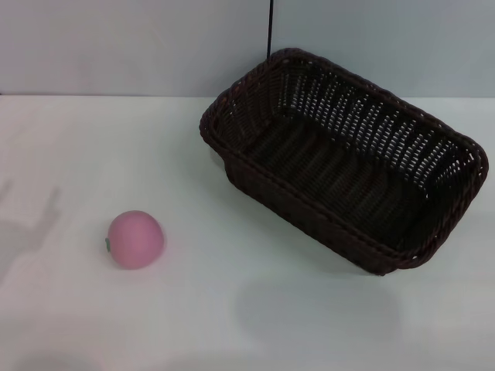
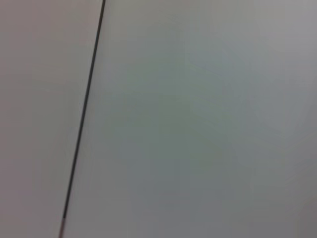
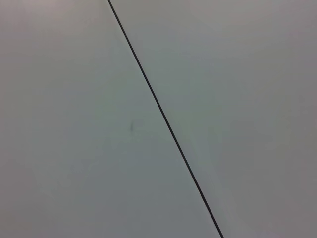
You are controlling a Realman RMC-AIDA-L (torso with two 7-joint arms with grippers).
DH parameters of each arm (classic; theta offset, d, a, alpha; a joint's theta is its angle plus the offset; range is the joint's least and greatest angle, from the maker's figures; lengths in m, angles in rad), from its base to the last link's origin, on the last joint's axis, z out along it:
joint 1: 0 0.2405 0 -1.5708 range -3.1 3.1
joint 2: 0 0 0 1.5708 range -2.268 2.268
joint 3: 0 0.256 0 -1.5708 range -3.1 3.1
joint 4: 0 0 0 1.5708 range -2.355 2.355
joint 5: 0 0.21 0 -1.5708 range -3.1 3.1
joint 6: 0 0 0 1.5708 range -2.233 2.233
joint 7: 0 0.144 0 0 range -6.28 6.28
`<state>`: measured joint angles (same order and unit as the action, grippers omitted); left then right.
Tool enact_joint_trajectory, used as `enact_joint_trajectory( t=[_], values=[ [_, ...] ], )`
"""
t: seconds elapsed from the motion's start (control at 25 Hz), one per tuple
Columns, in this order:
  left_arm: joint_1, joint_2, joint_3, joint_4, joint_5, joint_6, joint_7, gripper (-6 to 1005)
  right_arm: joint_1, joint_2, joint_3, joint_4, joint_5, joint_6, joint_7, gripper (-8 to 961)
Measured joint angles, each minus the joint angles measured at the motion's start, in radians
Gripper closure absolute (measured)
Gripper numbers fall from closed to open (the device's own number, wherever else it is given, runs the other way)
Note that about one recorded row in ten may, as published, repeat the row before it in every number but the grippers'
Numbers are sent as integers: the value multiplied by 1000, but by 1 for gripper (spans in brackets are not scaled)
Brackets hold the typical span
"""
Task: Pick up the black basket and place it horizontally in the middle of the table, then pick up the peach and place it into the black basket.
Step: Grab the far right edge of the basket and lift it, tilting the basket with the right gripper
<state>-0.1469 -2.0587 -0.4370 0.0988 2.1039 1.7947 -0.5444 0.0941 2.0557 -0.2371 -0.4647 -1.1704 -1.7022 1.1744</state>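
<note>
Neither gripper appears in any of the three views, so whether their fingers stand wide or narrow cannot be told, and places can only be given from the robot's own side of the table (image 1: 232, 325). Both wrist views take in only a pale grey surface crossed by one thin dark line (image 2: 81, 119); in the right wrist view the line (image 3: 166, 121) runs slantwise across the grey.

Nearest the robot, the white tabletop lies bare, with soft shadows on it. A little farther out on the left side, the peach (image 1: 135, 239) rests on the table, pink and round, a small green mark on its left side. It sits well apart from the black basket (image 1: 340, 232).

Farther back and to the right, the basket stands upright with its mouth open upward, turned at a slant to the table's edges, one corner pointing toward the far wall (image 1: 116, 46). Its inside holds nothing.
</note>
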Motion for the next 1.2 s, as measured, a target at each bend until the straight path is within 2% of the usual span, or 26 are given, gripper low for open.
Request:
enact_joint_trajectory(
  t=[0.08,0.16,0.2,0.24,0.36,0.48,0.56,0.6,0.64,0.76,0.8,0.84,0.88,0.96,1.0,1.04,1.2],
  values=[
    [-8,0,-6,10,-3,-12,3,187,-4,1,0,-18,-1,1,18,130],
    [-39,4,-18,54,-7,-28,-31,188,-13,5,0,-65,-4,3,71,130],
    [-49,5,-20,74,-7,-29,-51,189,-23,6,1,-135,-26,7,149,131],
    [-49,5,-20,74,-7,-29,-51,190,-23,6,1,-135,-26,7,149,131],
    [-68,8,-25,99,-8,-28,-78,191,-25,4,1,-299,-129,9,281,132],
    [-85,15,-25,106,-16,-10,-87,193,3,-8,1,-538,-304,17,512,133],
    [-95,21,-25,107,-27,0,-96,194,38,-28,-4,-669,-434,15,671,134],
    [-101,25,-24,108,-31,3,-97,195,111,-66,-12,-790,-614,-9,846,134],
    [-101,25,-24,108,-31,3,-97,196,111,-66,-12,-790,-614,-9,846,134],
    [-103,20,-24,107,-33,5,-98,198,244,-129,-47,-882,-874,-87,1028,135],
    [-104,15,-24,106,-33,5,-98,198,347,-172,-95,-890,-1054,-141,1110,136],
    [-104,15,-24,106,-33,5,-98,199,396,-189,-122,-882,-1141,-166,1139,136],
    [-105,9,-22,104,-33,5,-98,199,396,-189,-122,-882,-1141,-166,1139,136],
    [-103,2,-18,94,-32,5,-96,201,483,-213,-172,-836,-1274,-185,1171,137],
    [-103,2,-18,94,-32,5,-96,201,558,-228,-224,-772,-1353,-187,1178,137],
    [-100,1,-17,85,-31,4,-95,202,558,-228,-224,-772,-1353,-187,1178,138],
    [-79,-1,-16,50,-27,3,-91,204,659,-232,-338,-638,-1383,-100,1168,139]
  ],
)
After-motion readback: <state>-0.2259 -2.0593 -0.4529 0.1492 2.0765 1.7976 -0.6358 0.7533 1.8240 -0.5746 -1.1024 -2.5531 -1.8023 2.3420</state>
